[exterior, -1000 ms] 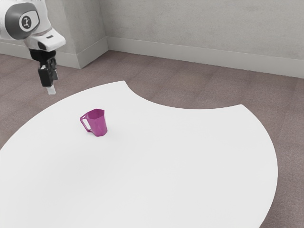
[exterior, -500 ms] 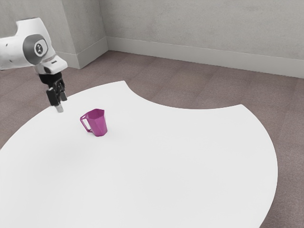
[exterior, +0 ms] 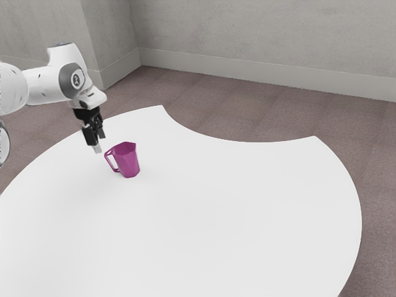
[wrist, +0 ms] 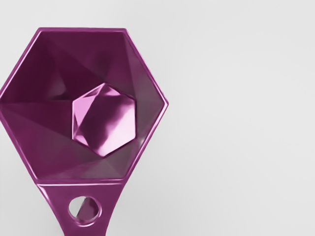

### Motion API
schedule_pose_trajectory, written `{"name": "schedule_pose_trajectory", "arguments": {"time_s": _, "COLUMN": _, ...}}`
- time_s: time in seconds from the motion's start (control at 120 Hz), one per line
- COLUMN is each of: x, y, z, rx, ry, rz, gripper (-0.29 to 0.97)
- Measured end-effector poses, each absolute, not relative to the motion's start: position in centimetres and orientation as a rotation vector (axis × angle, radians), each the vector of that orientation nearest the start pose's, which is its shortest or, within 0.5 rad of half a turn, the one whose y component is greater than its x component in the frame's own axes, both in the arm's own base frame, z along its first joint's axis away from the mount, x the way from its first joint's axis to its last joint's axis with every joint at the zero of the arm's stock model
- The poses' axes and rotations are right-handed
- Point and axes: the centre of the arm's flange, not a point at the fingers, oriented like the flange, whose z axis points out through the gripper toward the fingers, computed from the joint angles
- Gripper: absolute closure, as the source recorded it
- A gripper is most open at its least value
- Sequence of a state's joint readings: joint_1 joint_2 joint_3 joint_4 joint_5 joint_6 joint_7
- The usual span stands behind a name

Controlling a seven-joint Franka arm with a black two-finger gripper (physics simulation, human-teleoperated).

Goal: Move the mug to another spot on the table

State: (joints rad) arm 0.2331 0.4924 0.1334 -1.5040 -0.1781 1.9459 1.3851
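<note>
The magenta mug (exterior: pixel 124 159) stood upright on the white table (exterior: pixel 235 210), toward the exterior view's left. The black gripper (exterior: pixel 96 147) hung just beside it, and whether the pincer was spread or closed could not be told. The wrist view looked straight down into the mug's six-sided bowl and pierced handle (wrist: pixel 82 210).

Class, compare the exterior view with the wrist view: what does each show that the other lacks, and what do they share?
The exterior view adds the white arm, its claw close to the mug, the brown floor and the grey wall. The wrist view adds a look straight down into the mug, to its shiny hexagonal bottom. Both share the purple mug, upright on the white table.
</note>
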Motion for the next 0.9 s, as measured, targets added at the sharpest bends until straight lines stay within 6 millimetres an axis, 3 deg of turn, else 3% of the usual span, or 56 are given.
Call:
{"name": "schedule_pose_trajectory", "arguments": {"time_s": 0.183, "x": 66.9, "y": 22.6, "z": 35.6, "rx": -2.864, "ry": 1.506, "rz": -0.065, "gripper": 0.00}}
{"name": "schedule_pose_trajectory", "arguments": {"time_s": 0.592, "x": 67.8, "y": 23.0, "z": 30.3, "rx": -2.913, "ry": 1.471, "rz": -0.069, "gripper": 0.00}}
{"name": "schedule_pose_trajectory", "arguments": {"time_s": 0.9, "x": 68.6, "y": 23.3, "z": 28.9, "rx": -2.904, "ry": 1.447, "rz": -0.137, "gripper": 0.00}}
